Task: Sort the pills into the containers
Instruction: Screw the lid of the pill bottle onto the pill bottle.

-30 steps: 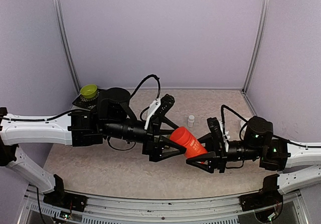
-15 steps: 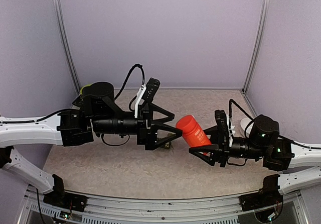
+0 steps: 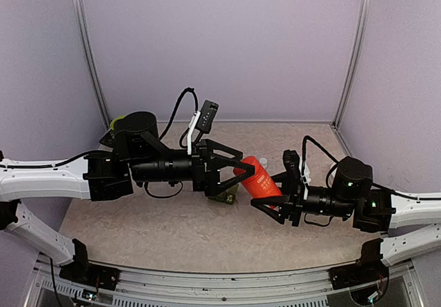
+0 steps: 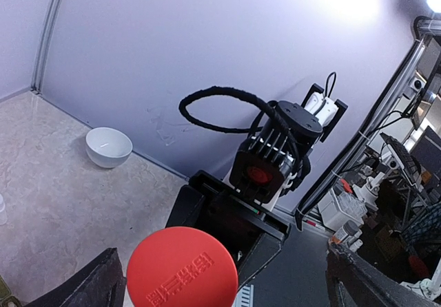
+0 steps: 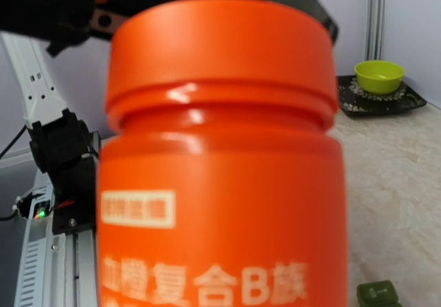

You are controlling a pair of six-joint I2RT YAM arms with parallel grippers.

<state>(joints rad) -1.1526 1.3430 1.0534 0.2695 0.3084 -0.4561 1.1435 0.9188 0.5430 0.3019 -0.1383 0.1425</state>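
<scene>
Lilac walls box in the speckled beige table (image 3: 172,231). My right fingers (image 3: 270,198) are clamped part-way shut round the body of the red cylindrical plastic bottle (image 3: 258,181), holding it tilted in the air with its top pointing to 10 o'clock. My left fingers (image 3: 240,175) stand as wide as they go. Half a second ago they hung apart from the bottle with a clear gap. Now both arms have closed in and the red cap (image 4: 182,269) sits between them, seemingly untouched as yet, though the wrist view is too tight to be sure. With the cap on, I judge that no pills are out and that the next step is to pinch the cap and twist it off. The dark green plastic strip of joined small square containers (image 3: 226,195) lies on the table at 6 o'clock of my left fingers, half hidden beneath them; I cannot tell whether its lids are open. A tiny white bottle (image 3: 262,161) stands at 12 o'clock of the red one.
</scene>
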